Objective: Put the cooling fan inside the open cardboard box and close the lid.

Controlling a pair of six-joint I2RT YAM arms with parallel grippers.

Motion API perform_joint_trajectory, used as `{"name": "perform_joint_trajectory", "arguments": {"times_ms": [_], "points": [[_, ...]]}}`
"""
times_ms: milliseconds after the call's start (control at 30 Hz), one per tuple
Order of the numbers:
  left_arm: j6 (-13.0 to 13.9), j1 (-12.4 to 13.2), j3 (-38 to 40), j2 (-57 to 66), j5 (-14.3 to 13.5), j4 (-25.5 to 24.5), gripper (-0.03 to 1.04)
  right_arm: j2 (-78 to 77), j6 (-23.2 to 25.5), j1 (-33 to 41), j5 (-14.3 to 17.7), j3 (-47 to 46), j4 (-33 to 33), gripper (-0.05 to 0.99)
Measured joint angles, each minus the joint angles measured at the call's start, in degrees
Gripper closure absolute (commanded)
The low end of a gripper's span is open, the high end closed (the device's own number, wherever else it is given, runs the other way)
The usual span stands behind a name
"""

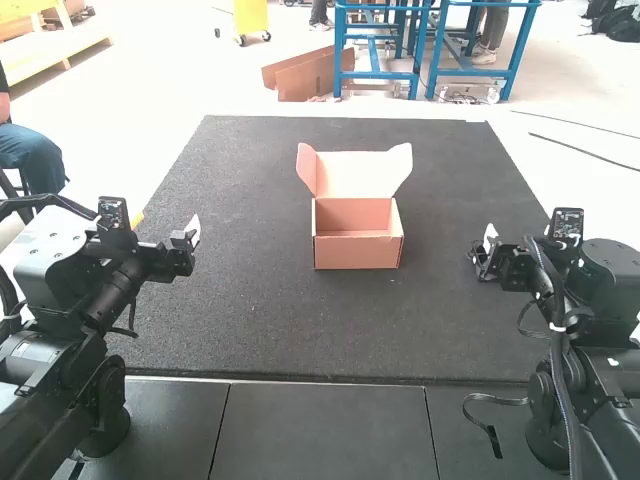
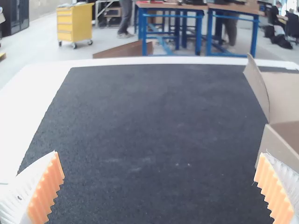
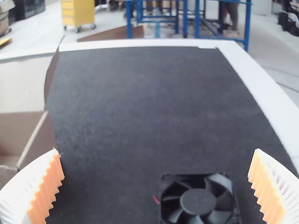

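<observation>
On a coarse black mat (image 1: 250, 300) covering the table, a small square black plastic cooling fan (image 3: 198, 200) lies flat, blades up, just below the right gripper (image 1: 487, 252), well apart from the plain brown cardboard box (image 1: 357, 248) at the mat's middle. Both claws are spread wide and empty, with the left gripper (image 1: 190, 237) hanging out to the box's left. The fan's hard, smooth frame could slip from the ribbed orange pads (image 3: 46, 186) if pinched off-centre, and a red sliver at its corner, possibly a lead, might snag. The box looks thin-walled and light, so a clipped rim or a hard push on the upright lid (image 1: 355, 172) could skid it or leave the eared side flaps outside.
</observation>
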Motion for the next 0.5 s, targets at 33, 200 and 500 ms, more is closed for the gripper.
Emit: {"name": "perform_joint_trajectory", "arguments": {"times_ms": [33,200,500], "points": [[0.0,0.0,0.0,0.0,0.0,0.0,0.04,0.0,0.0,0.0,0.0,0.0,0.0,0.02],[0.2,0.0,0.0,0.0,0.0,0.0,0.04,0.0,0.0,0.0,0.0,0.0,0.0,0.02],[0.4,0.0,0.0,0.0,0.0,0.1,0.04,0.0,0.0,0.0,0.0,0.0,0.0,0.02]]}}
